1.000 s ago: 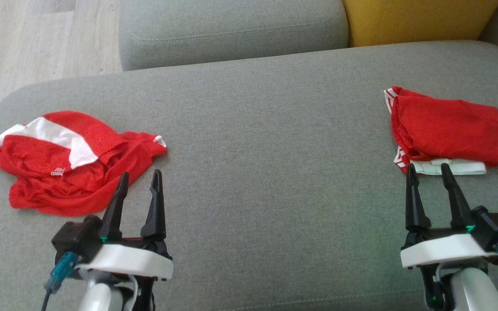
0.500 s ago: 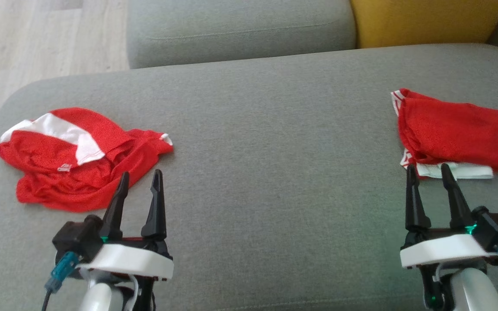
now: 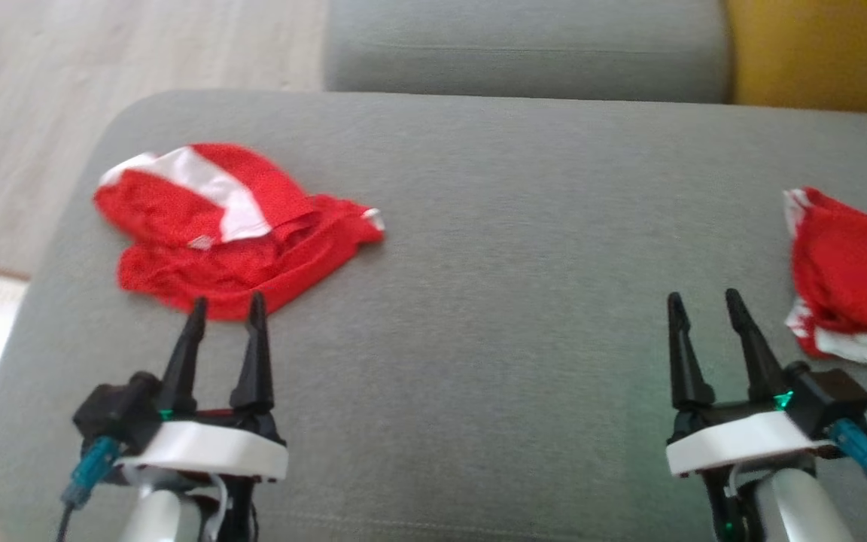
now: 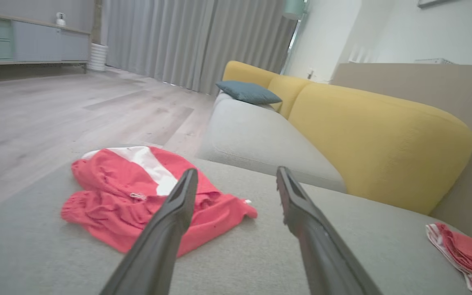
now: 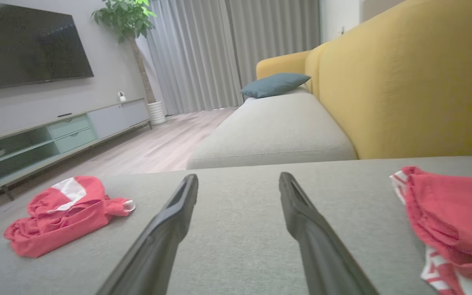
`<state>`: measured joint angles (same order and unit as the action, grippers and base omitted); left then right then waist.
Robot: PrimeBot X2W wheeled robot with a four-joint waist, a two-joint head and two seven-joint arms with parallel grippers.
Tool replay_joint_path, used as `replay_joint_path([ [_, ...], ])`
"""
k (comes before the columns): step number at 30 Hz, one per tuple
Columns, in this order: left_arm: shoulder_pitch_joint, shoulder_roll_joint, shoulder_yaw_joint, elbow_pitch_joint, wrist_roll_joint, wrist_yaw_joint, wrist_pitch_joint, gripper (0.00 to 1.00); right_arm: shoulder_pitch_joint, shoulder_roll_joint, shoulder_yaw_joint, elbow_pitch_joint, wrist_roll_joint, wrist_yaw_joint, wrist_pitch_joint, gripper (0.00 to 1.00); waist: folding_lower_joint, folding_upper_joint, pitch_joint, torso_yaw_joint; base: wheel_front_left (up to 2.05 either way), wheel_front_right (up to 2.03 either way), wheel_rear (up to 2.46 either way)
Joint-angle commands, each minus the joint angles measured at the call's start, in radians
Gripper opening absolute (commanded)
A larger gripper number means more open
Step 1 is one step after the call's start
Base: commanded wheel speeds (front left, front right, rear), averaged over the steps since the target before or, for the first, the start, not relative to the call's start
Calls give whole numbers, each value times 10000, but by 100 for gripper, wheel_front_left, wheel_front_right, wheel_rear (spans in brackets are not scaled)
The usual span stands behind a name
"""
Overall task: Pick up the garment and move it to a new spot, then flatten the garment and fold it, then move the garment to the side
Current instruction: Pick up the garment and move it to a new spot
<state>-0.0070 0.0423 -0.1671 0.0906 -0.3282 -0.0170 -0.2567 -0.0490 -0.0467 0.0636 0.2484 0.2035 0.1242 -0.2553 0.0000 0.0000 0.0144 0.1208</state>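
On the grey sofa seat (image 3: 524,226), left side: crumpled red-and-white garment (image 3: 208,260), in a heap near the rounded edge. The left gripper (image 3: 227,301) gapes, nothing between its fingers, tips close to the heap's near hem. The right gripper (image 3: 704,297) gapes too, bare. Just to its right: a folded red garment (image 3: 851,263).

Open lane down the middle
The grey seat cushion (image 3: 479,301) lies bare across its middle; the crumpled garment (image 3: 230,226) blocks the left, the folded red garment (image 3: 855,278) the right edge.
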Motion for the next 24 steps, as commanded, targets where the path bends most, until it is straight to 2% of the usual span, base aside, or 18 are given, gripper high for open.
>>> replay_joint_path([
  [1, -613, 79, 510, -366, 37, 26, -51, 100, -378, -36, 389, -249, -54, 65, -64, 100, 0, 0, 124, 598, 0, 0, 0],
  [13, -632, 79, 1046, -337, -35, 58, -51, 100, -519, -36, 867, 29, -79, 65, -64, 100, 0, 0, 167, 2265, 0, 0, 0],
  [24, -640, 79, 1214, -365, -78, 30, -51, 100, -569, -35, 985, 159, -105, 65, -65, 100, 0, 0, 292, 2803, 0, 0, 0],
])
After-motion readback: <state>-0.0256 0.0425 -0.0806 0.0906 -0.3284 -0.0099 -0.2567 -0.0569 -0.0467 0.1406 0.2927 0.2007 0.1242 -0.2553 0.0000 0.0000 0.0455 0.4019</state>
